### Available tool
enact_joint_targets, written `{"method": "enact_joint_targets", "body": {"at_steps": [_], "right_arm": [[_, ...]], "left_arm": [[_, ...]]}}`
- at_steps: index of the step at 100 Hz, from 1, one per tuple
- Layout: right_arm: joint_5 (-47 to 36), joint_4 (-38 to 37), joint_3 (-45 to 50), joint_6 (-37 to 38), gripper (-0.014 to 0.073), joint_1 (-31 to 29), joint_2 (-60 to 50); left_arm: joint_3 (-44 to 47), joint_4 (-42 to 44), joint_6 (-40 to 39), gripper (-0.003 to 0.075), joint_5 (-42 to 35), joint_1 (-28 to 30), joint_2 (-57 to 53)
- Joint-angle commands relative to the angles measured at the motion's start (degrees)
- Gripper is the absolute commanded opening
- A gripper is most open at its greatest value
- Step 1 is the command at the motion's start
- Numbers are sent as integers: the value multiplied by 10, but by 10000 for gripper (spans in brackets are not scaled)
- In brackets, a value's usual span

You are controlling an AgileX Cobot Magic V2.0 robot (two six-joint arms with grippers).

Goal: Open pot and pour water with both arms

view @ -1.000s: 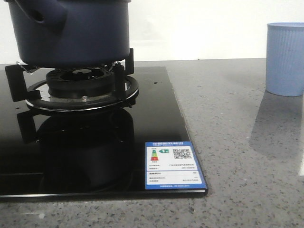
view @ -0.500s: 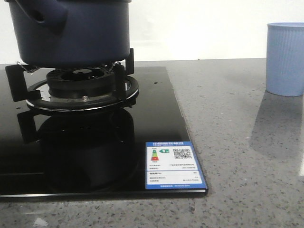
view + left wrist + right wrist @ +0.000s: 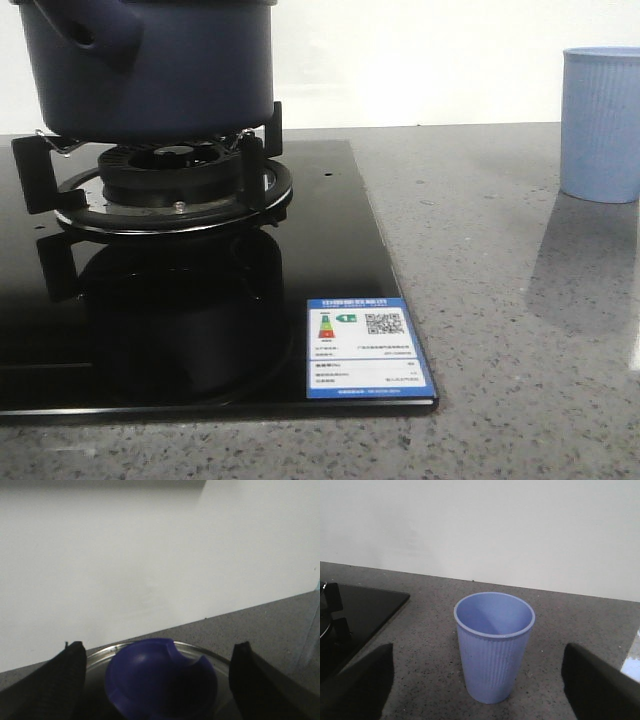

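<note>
Far left, the navy pot (image 3: 150,65) sits on the burner grate (image 3: 160,185) of the black glass cooktop (image 3: 330,250), side handle stub toward the camera-left. An energy label (image 3: 366,348) is stuck on the cooktop's near right corner. Only the left wrist view shows the lid knob (image 3: 161,677), dark blue, lying between the spread fingers of the left end effector (image 3: 159,680), not touching. Far right on the grey counter (image 3: 480,260) stands a ribbed light-blue cup (image 3: 600,125); the right wrist view shows it empty, the right end effector (image 3: 480,687) spread wide around it, apart.
</note>
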Motion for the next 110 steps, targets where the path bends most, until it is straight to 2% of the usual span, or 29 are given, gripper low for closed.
{"method": "enact_joint_targets", "body": {"at_steps": [1, 20, 25, 30, 34, 42, 51, 55, 65, 76, 89, 110], "right_arm": [[-7, 9, -15, 0, 595, -3, -1], [-39, 9, -15, 0, 584, 1, -1], [-53, 9, -15, 0, 559, 7, -1], [-66, 9, -15, 0, 509, 12, -1], [-70, 9, -15, 0, 442, 16, -1], [-84, 9, -15, 0, 274, 21, -1], [-110, 9, -15, 0, 27, 21, -1], [-120, 9, -15, 0, -78, 21, -1], [-135, 9, -15, 0, -64, 21, -2], [-119, 0, -15, 3, -64, 21, -13], [-67, -55, -7, 59, -64, 21, -43], [-22, -55, 92, 69, -64, 21, -109]], "left_arm": [[-20, 0, -2, 547, -44, -4, -45], [-18, 12, 0, 542, 5, 24, -116], [-17, 15, 0, 520, 25, 38, -133], [-16, 15, 0, 463, 48, 55, -152], [-13, 15, 0, 410, 68, 70, -163], [-12, 15, 0, 244, 114, 96, -188], [-9, 15, 0, 41, 161, 120, -215], [-1, 17, 0, -20, 171, 126, -227], [33, 29, 0, -19, 170, 128, -276], [101, 31, 0, -19, 134, 128, -342], [201, 27, 0, -19, 118, 128, -437], [358, -9, 0, -19, 102, 128, -584]]}}
